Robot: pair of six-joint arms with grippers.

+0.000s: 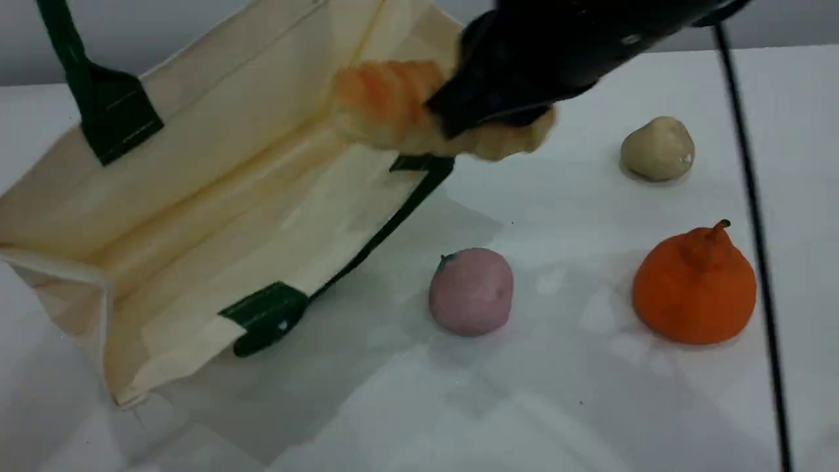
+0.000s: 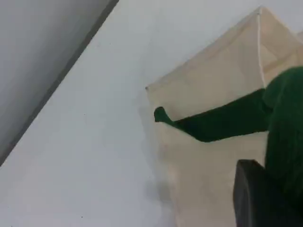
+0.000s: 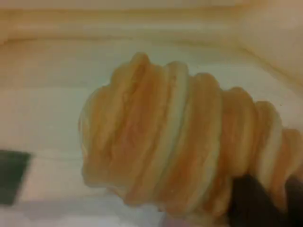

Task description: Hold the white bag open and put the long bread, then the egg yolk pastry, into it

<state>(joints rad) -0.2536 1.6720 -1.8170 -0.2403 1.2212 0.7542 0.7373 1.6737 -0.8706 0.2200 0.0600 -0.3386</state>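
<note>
Gripping the long bread (image 1: 383,105), the right gripper (image 1: 462,121) hides its middle

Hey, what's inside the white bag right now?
Only bare cream lining shows inside the white bag. The long bread, clamped in the jaws of the right gripper, hangs at its mouth, hiding part of the far wall.

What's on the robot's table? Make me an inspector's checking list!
Surface: white table, no spills seen.
Job's things: white bag on the table, mouth open, one green handle pulled up; long bread in the air at the bag's mouth; egg yolk pastry on the table, apart.
Clutter: pink ball and orange stemmed fruit on the table.
Grippers: left gripper shut on the green handle; right gripper shut on the long bread.
Cables: black cable down the right side.
Surroundings: grey wall behind.
</note>
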